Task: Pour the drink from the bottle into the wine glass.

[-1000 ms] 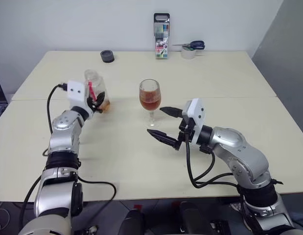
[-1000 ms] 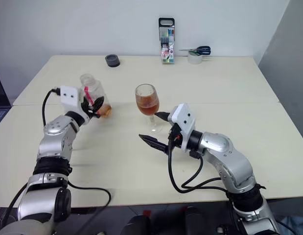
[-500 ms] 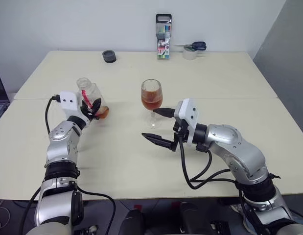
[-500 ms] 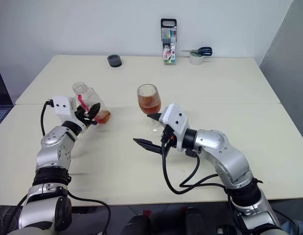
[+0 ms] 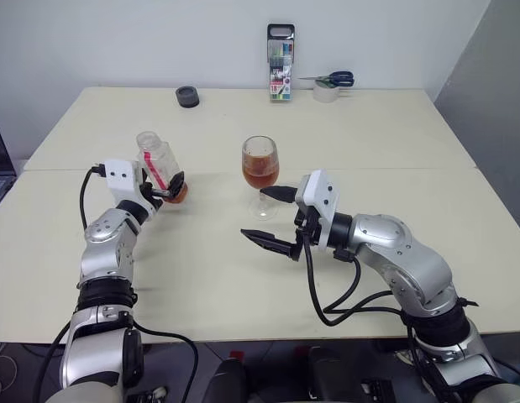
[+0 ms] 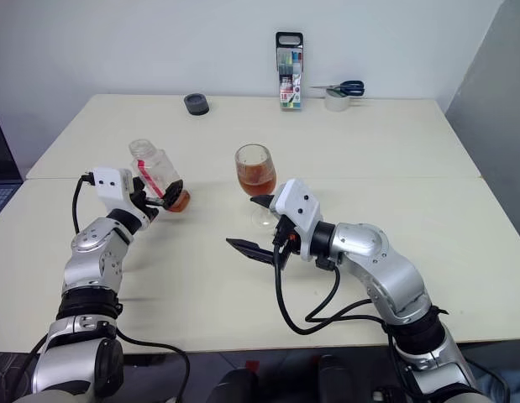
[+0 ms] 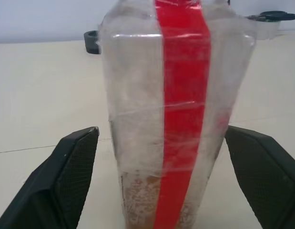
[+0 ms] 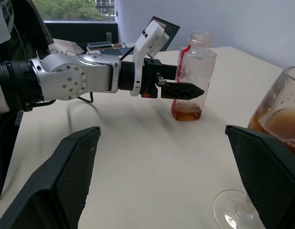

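- Vs 1 s ago: bottle was held tilted in left gripper, now stands near-upright on table, mouth up, no cap on it
- Left gripper's fingers now spread wide w/ gaps to the bottle walls on both sides in wrist view – released, not clamping
- Vs 1 s ago: right arm sits a bit further toward table centre; wine glass in same spot
- Right gripper splayed wide, empty, pointing across toward the bottle; upper finger tip just beside the glass stem, can't tell if touching
- Drink: most of it in the glass, amber, bowl approx half full; thin reddish-brown remainder at bottle bottom
- Count: 1 bottle, 1 wine glass, 2 grippers, 1 marker pack, 1 dark round cap-like item, 1 tape roll, 1 pr scissors lying on the roll
- Bottle is left of centre, near seam btwn the 2 tabletops, well in from left edge
- Glass at centre, well apart from bottle; bare tabletop btwn them
- Marker pack, roll, dark item all along far edge by the wall, well clear of both arms
- Right side of table bare out to its edge; near strip in front of both arms bare too
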